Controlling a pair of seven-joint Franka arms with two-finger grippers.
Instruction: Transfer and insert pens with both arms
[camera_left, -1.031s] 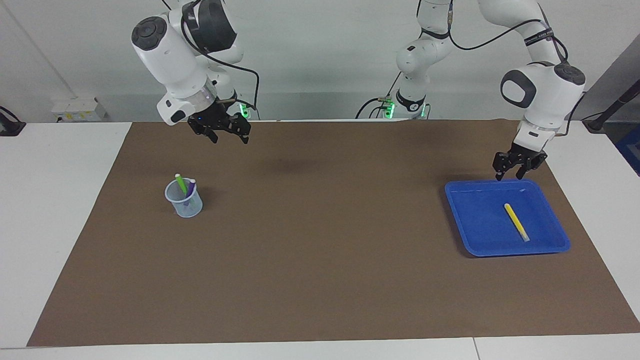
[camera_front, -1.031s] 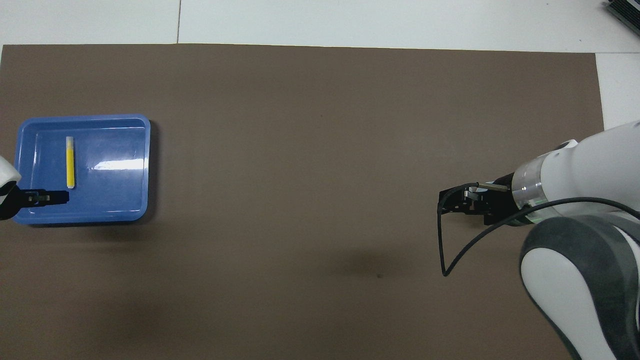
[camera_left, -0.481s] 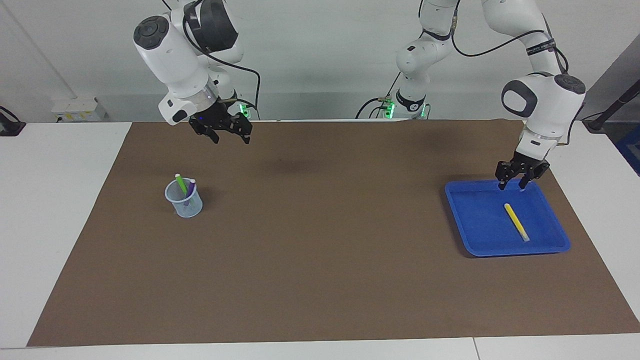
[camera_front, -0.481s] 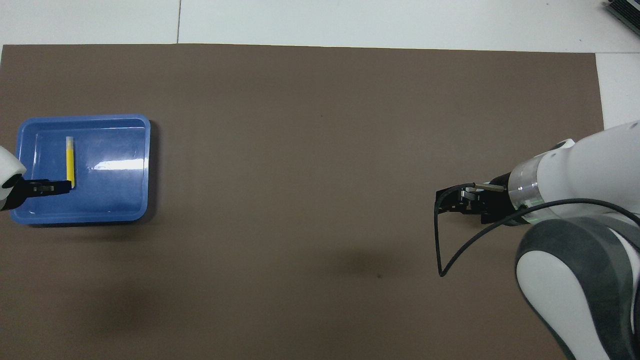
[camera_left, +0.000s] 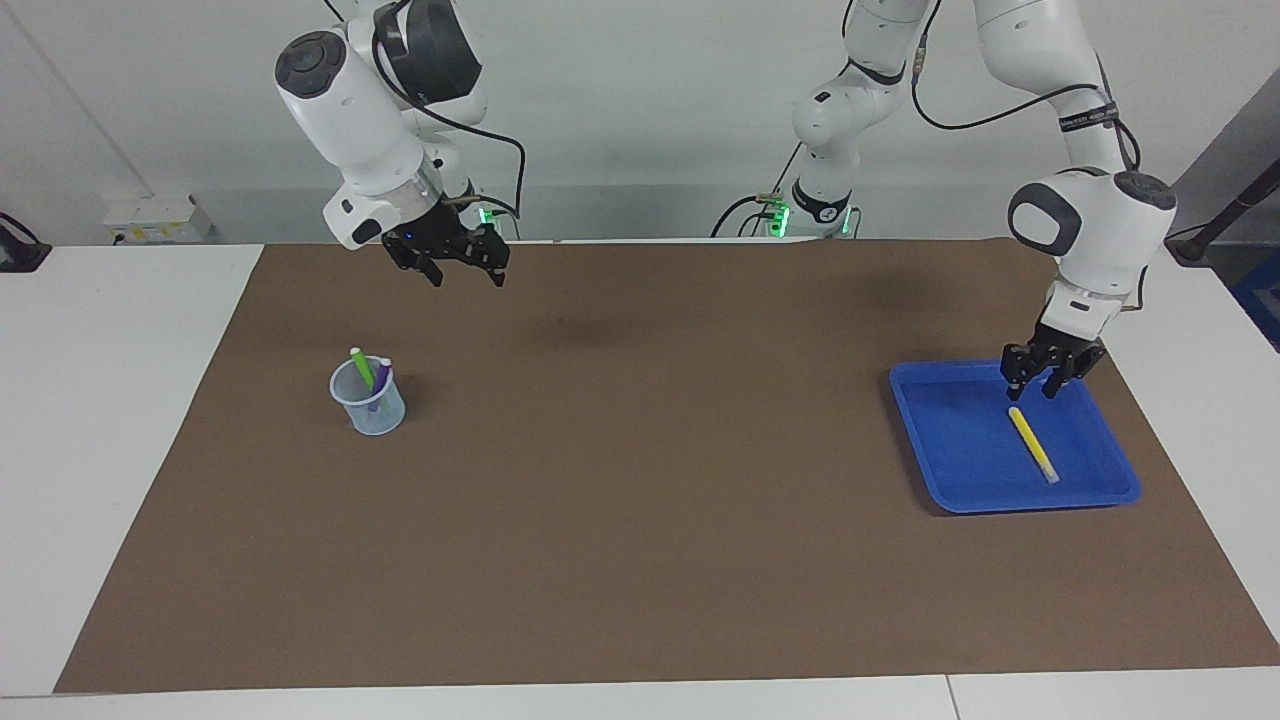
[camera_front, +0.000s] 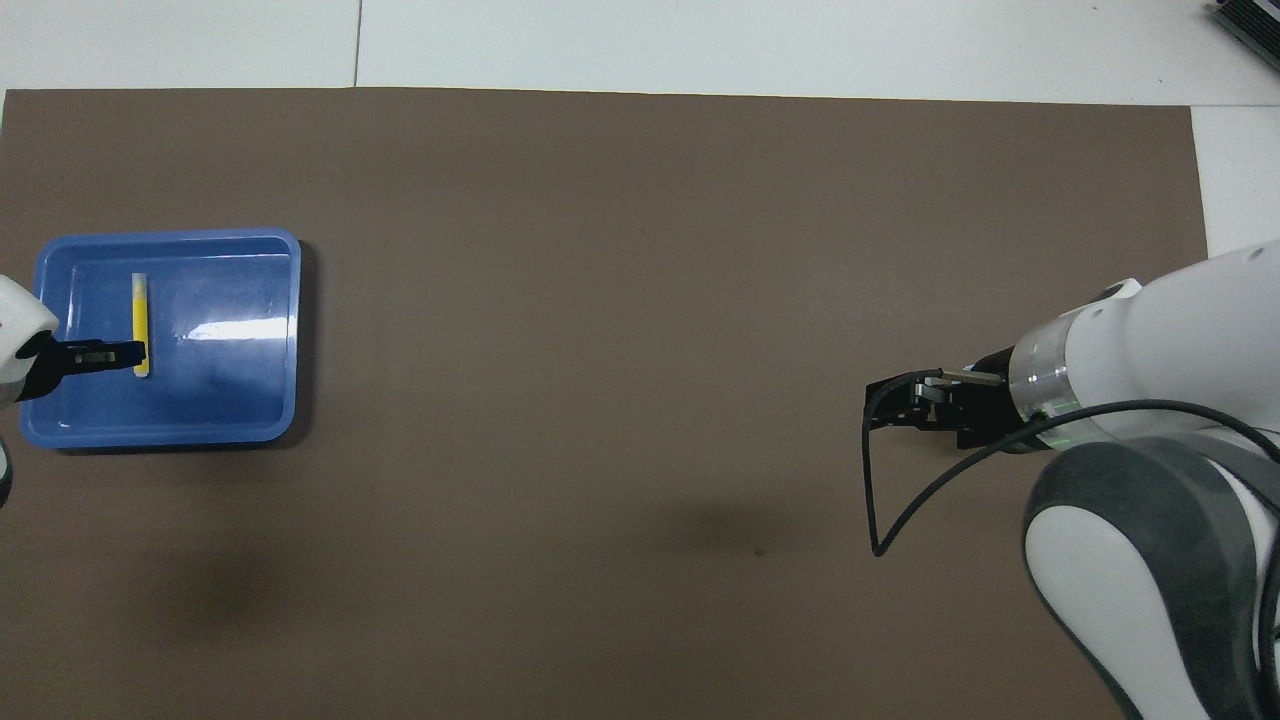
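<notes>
A mat (camera_left: 640, 520) is lying on the counter (camera_left: 110, 400), covering most of it. A tray (camera_left: 960, 480) is sitting on the mat toward the left arm's end of the counter, and one pen (camera_left: 1032, 444) is lying flat in it. A cup (camera_left: 368, 398) is standing on the mat toward the right arm's end, well apart from the tray, with two pens (camera_left: 368, 372) leaning inside it. The left gripper (camera_left: 1034, 392) is hanging over the inside of the tray, just above that pen's end. The right gripper (camera_left: 462, 274) is hovering high over the mat, well in from the edge nearest the robots.
</notes>
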